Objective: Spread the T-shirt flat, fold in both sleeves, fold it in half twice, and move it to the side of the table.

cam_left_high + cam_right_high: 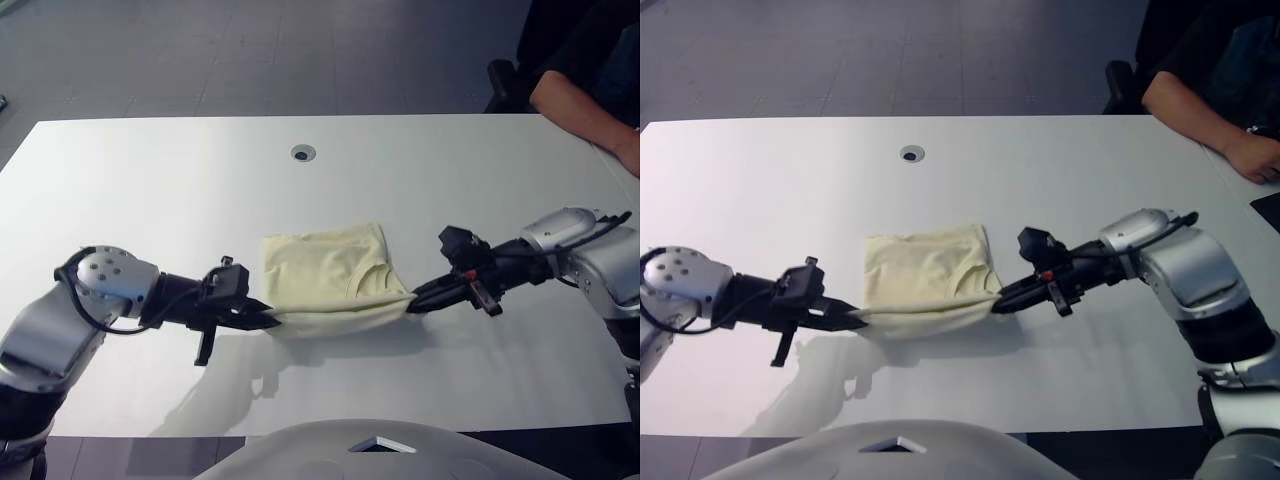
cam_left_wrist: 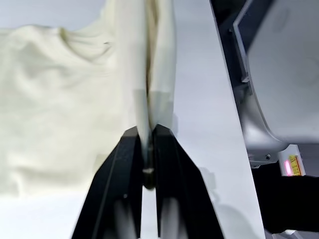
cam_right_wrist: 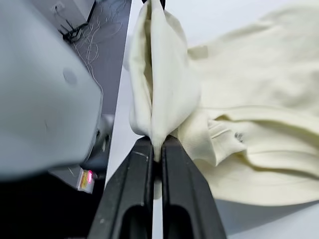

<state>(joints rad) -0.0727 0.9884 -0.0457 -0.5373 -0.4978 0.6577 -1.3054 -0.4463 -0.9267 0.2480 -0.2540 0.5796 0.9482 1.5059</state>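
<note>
A pale yellow T-shirt (image 1: 325, 275) lies folded into a small rectangle at the middle of the white table (image 1: 150, 180), its collar facing the near right. Its near edge is lifted off the table, stretched between both grippers. My left gripper (image 1: 272, 320) is shut on the near-left corner of the T-shirt (image 2: 65, 89). My right gripper (image 1: 412, 298) is shut on the near-right corner of the T-shirt (image 3: 249, 99). In the wrist views the black fingers (image 2: 127, 174) and fingers (image 3: 137, 179) pinch bunched cloth.
A round cable grommet (image 1: 303, 153) sits in the table toward the far edge. A person's arm (image 1: 590, 115) rests at the far right corner. Bare tabletop lies to the left, right and far side of the shirt.
</note>
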